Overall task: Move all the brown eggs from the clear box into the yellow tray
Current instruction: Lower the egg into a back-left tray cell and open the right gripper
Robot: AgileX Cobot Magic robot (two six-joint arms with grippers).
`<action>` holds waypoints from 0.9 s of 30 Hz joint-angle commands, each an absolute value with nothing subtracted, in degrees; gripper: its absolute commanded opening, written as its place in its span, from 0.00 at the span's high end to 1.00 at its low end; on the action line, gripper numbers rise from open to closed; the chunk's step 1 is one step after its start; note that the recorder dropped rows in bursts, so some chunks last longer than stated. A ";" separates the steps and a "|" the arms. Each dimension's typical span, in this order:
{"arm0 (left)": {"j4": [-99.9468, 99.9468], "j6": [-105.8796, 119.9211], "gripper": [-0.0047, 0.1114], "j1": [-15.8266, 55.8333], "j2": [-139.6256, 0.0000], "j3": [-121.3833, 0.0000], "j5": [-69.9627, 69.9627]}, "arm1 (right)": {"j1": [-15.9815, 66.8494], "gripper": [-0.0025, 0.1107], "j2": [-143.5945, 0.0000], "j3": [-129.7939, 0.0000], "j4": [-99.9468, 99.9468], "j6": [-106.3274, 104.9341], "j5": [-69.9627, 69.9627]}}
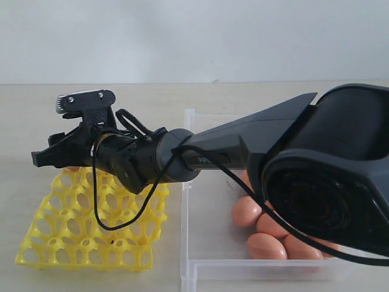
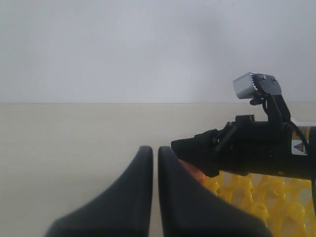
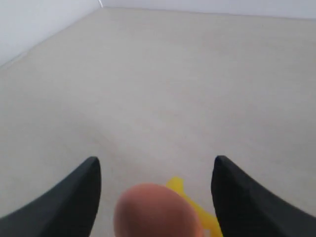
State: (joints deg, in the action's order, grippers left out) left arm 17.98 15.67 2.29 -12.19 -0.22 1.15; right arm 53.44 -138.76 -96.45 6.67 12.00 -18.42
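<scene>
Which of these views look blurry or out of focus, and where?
Right wrist view: the close brown egg and right fingers are soft. Left wrist view: the left fingers are blurred. Exterior view: the near arm housing is soft, yellow tray sharper.

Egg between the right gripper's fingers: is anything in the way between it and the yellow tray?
Nothing visible is. The egg sits inside the open right gripper, with the tray showing yellow right beside it and nothing between them. Whether it already rests in a cup, I cannot tell.
</scene>
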 commanded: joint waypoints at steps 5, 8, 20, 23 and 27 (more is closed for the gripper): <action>18.28 15.97 0.93 2.58 -12.37 0.00 1.74 | 53.78 0.65 -135.89 -96.77 7.08 2.34 -10.26; 18.28 15.97 0.93 2.58 -12.37 0.00 1.74 | 53.78 0.68 -134.94 -96.77 7.08 2.33 -8.84; 18.28 15.97 0.93 2.58 -12.37 0.00 1.74 | 53.78 0.68 -129.78 -96.66 7.08 -4.84 -2.69; 18.28 15.97 0.93 2.58 -12.37 0.00 1.74 | 53.78 0.68 -126.76 -96.66 7.08 -10.43 8.63; 18.28 15.97 0.93 2.58 -12.37 0.00 1.74 | 53.78 0.72 -122.12 -96.66 4.78 -14.09 21.89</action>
State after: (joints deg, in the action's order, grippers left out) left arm 17.98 15.67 2.29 -12.19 -0.22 1.15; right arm 53.71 -125.53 -96.45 6.83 -11.50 13.53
